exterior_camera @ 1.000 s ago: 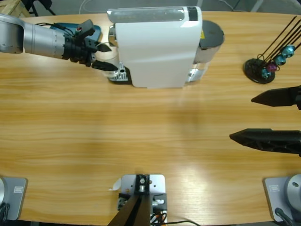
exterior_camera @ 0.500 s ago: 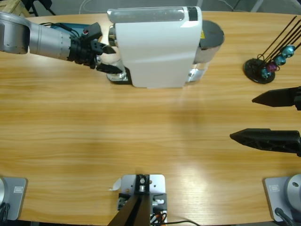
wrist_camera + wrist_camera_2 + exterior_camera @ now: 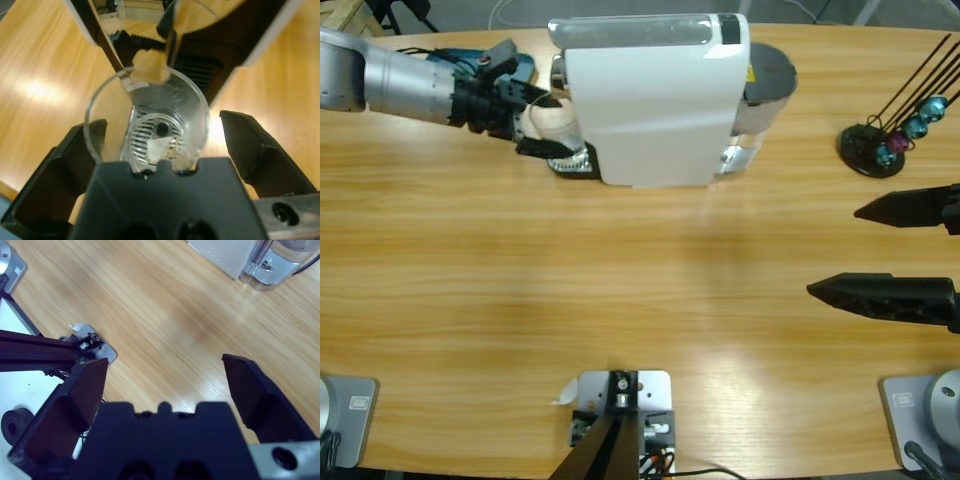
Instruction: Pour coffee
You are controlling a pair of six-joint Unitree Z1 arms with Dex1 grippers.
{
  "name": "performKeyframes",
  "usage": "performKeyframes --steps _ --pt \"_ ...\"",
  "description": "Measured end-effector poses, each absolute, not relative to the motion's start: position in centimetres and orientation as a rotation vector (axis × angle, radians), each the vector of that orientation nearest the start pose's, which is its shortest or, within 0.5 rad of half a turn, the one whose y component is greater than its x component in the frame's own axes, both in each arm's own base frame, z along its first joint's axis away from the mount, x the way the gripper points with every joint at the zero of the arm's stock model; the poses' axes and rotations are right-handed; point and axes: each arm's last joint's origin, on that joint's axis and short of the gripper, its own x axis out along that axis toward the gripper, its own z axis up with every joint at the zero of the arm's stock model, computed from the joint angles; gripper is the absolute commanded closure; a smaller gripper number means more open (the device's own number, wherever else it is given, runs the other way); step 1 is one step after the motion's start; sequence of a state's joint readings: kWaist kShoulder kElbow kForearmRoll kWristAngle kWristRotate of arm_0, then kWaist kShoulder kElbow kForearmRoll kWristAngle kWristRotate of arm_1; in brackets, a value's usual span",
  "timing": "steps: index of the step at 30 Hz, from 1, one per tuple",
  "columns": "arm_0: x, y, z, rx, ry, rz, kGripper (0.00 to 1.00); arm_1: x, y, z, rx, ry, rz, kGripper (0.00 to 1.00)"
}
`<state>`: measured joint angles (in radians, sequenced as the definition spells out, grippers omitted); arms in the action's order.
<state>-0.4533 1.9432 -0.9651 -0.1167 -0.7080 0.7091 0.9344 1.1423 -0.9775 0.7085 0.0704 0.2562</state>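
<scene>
L gripper at coffee machine w/ glass between jaws; R gripper idle, jaws released.

L gripper [image 3: 542, 122] sits at the front end of the white box-shaped coffee machine [image 3: 655, 100], over the black drip tray w/ slotted metal grille [image 3: 150, 140]. A small clear glass tumbler [image 3: 146, 120] stands on the grille between the jaws; left jaw is at the glass wall, right jaw is apart from it, so jaws are spread, not clamped on the glass. No coffee is in the tumbler. R gripper [image 3: 880, 250] hangs over bare wooden table [image 3: 620, 290] at the right side, jaws wide apart, nothing between them. Black wire capsule stand w/ coloured round capsules [image 3: 890, 135] is near the R gripper, on the far side of it.
</scene>
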Motion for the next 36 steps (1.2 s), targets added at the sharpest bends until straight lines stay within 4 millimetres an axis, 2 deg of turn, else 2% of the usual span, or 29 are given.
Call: performKeyframes --steps 3,7,14,18,19,21,22,24,25,27,36 --pt "31.4 -17.2 20.2 0.418 0.468 -1.353 0.000 9.0 12.7 35.1 -0.159 0.935 0.819 0.000" --pt "29.9 -15.3 22.5 0.399 0.434 -1.311 0.000 9.0 12.6 35.2 -0.163 0.921 0.803 0.000" --pt "24.6 -12.7 26.8 0.366 0.409 -1.176 0.000 10.1 11.1 38.4 -0.073 0.802 0.701 0.055" --pt "21.6 -11.4 29.2 0.293 0.493 -0.976 0.000 11.0 11.0 38.9 -0.056 0.796 0.660 0.059" --pt "20.7 -11.2 29.6 0.274 0.536 -0.924 0.000 11.3 11.2 38.7 -0.061 0.805 0.654 0.121" --pt "19.2 -11.1 30.1 0.246 0.631 -0.872 0.000 11.9 11.6 38.3 -0.068 0.822 0.644 0.349" --pt "18.5 -11.2 30.3 0.236 0.680 -0.867 0.000 12.3 11.8 38.2 -0.069 0.830 0.634 0.515" --pt "17.4 -11.5 30.9 0.203 0.742 -0.864 0.000 13.6 12.4 38.3 -0.062 0.849 0.610 0.962" --pt "16.8 -11.6 31.1 0.184 0.758 -0.868 0.000 14.4 12.7 38.7 -0.049 0.856 0.602 1.000" --pt "16.0 -11.7 31.6 0.152 0.765 -0.867 0.000 16.5 13.4 39.9 -0.017 0.850 0.590 1.000" --pt "16.2 -11.8 32.2 0.178 0.752 -0.799 0.000 24.5 18.8 43.5 -0.084 0.869 0.569 1.000"
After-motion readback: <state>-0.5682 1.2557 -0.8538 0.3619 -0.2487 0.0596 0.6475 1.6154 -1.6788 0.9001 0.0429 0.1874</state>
